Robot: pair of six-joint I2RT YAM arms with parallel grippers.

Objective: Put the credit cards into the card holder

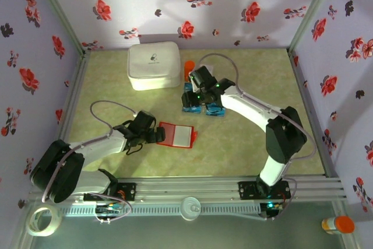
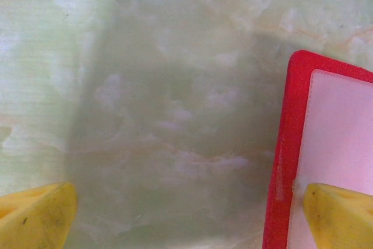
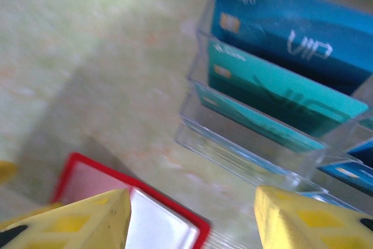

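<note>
Behind credit cards: orange cylinder | white case further left

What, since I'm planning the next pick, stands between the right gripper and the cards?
Only their own clear rack: its low front walls lie between the right gripper and the cards, whose top edges stand free above them.

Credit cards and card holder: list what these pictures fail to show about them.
- Top external: the right gripper covers most of the credit cards, so their number is unclear.
- Right wrist: blur smears the cards' small print, and the right edge cuts some off.
- Left wrist: the right edge cuts off the card holder, so its pockets' contents are unseen.
</note>
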